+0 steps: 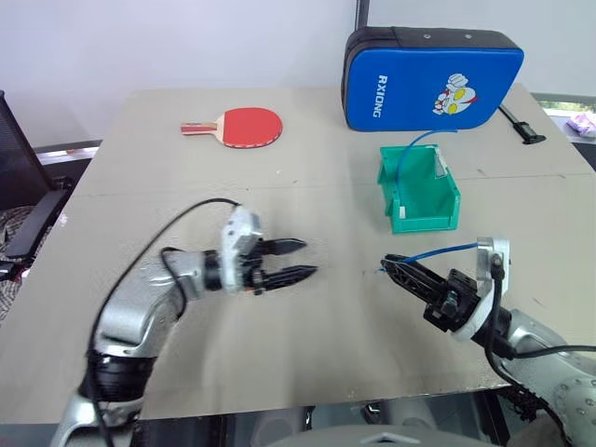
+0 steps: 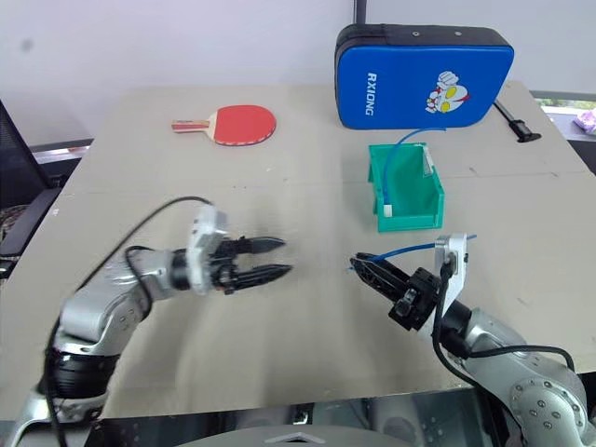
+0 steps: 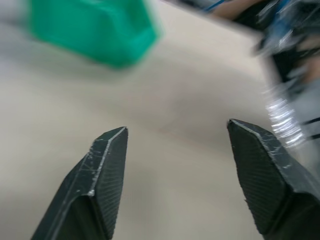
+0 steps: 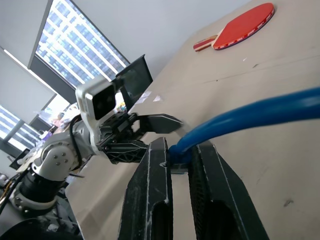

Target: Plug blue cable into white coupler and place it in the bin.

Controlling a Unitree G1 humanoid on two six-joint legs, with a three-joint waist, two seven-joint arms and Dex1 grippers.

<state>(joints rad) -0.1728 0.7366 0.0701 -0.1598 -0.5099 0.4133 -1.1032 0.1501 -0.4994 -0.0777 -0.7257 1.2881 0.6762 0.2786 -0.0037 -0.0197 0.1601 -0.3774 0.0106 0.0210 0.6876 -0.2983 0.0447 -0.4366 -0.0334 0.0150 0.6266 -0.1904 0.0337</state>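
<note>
The right hand (image 1: 389, 264) is clamped on one end of the blue cable (image 1: 438, 251); its wrist view shows the cable pinched between the two black fingers at the clear plug. The left hand (image 1: 296, 260) stands spread with nothing between its fingers, level over the bare table (image 1: 307, 354) and well apart from the right hand. In the green bin (image 1: 406, 219) a loop of blue cable rises over the back wall, and a small white piece at its front corner (image 2: 385, 212) may be the white coupler, though it is too small to tell. Whether the cable in the right hand is the same one that ends in the bin cannot be made out. So, as a judgement, the plugging is not yet shown as done, and the placing is at best partly done, since one end is in the grip outside the bin. There is wide open table between the hands and in front of the bin; the blue padded case (image 1: 433, 79) stands just behind it, the red table tennis paddle (image 1: 244, 127) lies far off, and the near table edge is close under both arms.
</note>
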